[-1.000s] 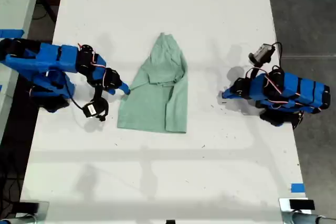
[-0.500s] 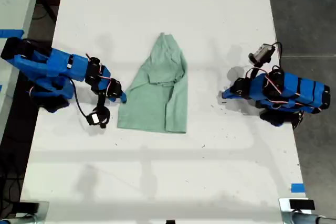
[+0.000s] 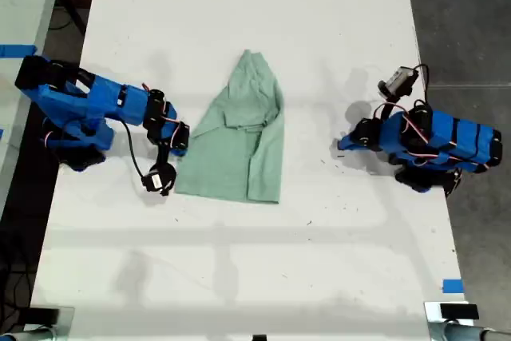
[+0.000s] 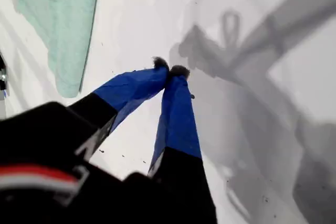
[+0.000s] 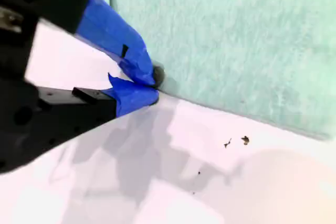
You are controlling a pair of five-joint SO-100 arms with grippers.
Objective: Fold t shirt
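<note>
My second gripper [image 5: 152, 85] seemingly pinched the pale mint-green fabric t shirt's [image 3: 239, 145] edge; my first gripper [image 4: 169, 69] sat closed, empty, on the white table [image 3: 239, 21].

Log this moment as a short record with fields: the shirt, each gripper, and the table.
t shirt: pale mint-green t shirt, lying partly folded on the table, narrow end toward the exterior view's top
second gripper: my second gripper, at the shirt's edge on the exterior view's left, jaws closed on that edge
first gripper: my first gripper, on the exterior view's right, jaws shut and empty over bare table, apart from the shirt
table: white table, a few dark specks
</note>
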